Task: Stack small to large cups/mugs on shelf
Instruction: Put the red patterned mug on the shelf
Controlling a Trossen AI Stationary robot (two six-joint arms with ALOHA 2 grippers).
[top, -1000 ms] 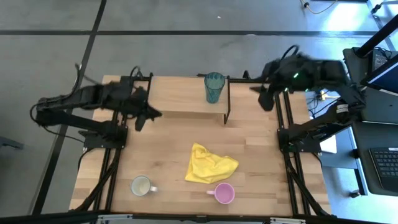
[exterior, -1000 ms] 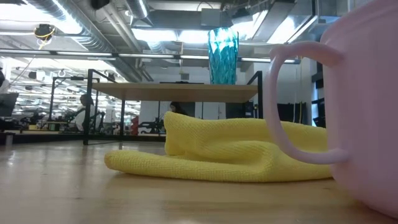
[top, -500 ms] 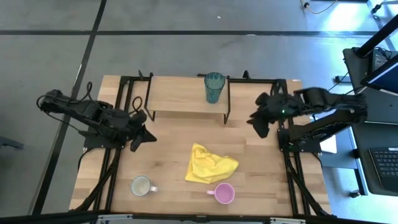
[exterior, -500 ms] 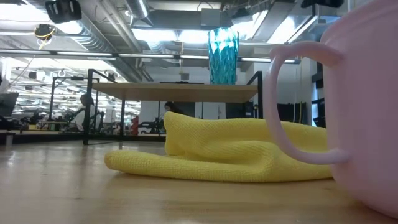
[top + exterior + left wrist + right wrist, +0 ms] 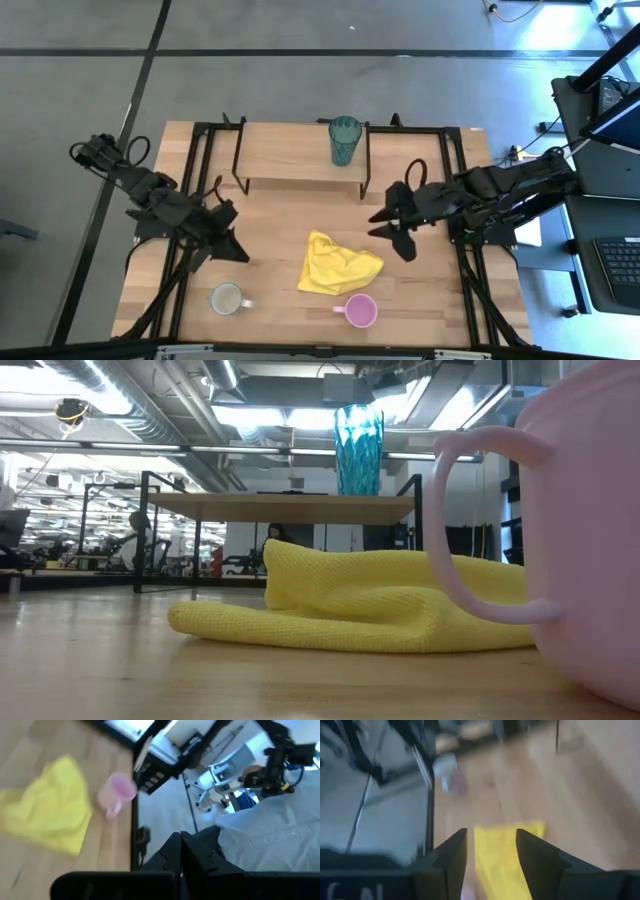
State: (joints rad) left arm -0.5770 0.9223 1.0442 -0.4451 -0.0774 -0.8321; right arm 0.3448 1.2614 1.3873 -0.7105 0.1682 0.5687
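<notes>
**A:** Where are the three cups?

**B:** The tall teal tumbler (image 5: 345,140) stands upright on the shelf (image 5: 285,155), near its right end. The shelf sits along the far edge of the counter (image 5: 270,240). The white mug (image 5: 229,298) is on the counter near the front left corner. The pink mug (image 5: 360,311) is near the front edge, a little right of the middle.

**A:** Is anything between them?

**B:** A crumpled yellow cloth (image 5: 338,264) lies on the counter, just behind the pink mug and well in front of the shelf. In the low view the pink mug fills the right side, very close to the camera, with the cloth behind it and the tumbler on the shelf beyond.

**A:** What are the arms doing?

**B:** The left claw (image 5: 234,250) is over the left part of the counter, behind the white mug and not touching it. Its fingers (image 5: 186,851) are pressed together and hold nothing. The right claw (image 5: 392,228) is over the counter right of the cloth, in front of the shelf's right end. Its fingers (image 5: 454,855) are spread apart, with the cloth visible between them, and it holds nothing.
</notes>
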